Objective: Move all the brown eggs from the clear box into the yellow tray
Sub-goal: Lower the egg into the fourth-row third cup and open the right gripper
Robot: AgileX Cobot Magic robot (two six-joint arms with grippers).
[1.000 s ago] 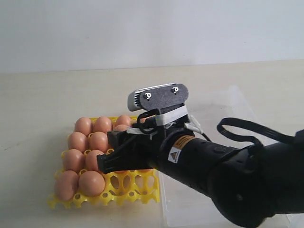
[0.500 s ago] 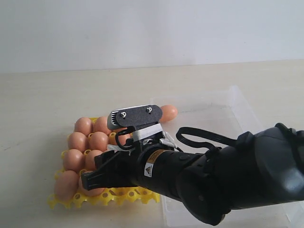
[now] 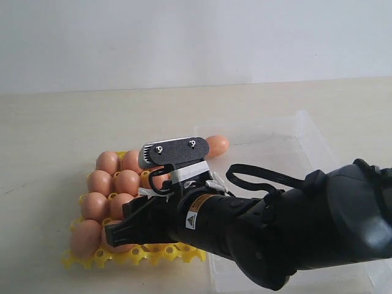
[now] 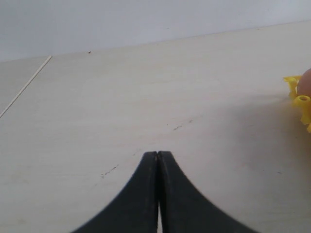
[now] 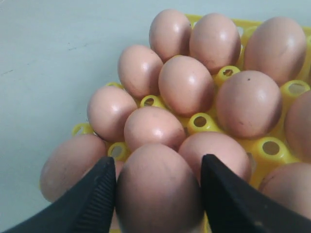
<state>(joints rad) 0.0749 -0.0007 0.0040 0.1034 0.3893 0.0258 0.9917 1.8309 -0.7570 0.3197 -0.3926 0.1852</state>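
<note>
The yellow tray [image 3: 165, 251] lies left of the clear box [image 3: 306, 131] and holds several brown eggs [image 3: 127, 182]. One brown egg [image 3: 215, 146] lies at the box's far left corner. My right gripper [image 3: 116, 236] is low over the tray's front rows. In the right wrist view this gripper [image 5: 158, 170] is shut on a brown egg [image 5: 158, 191], with a finger against each side, just above the eggs seated in the tray [image 5: 204, 124]. My left gripper [image 4: 158, 154] is shut and empty over bare table. A tray corner [image 4: 302, 102] and an egg [image 4: 306, 82] show at that view's edge.
The right arm's bulky black body [image 3: 294, 233] covers much of the clear box and the tray's right side. The pale wooden table [image 3: 61, 122] stretches back to a white wall.
The right arm has dropped and reached left toward the tray's front rows with its egg. The egg in the box's far corner came into sight. Over the last half second almost nothing moved.
</note>
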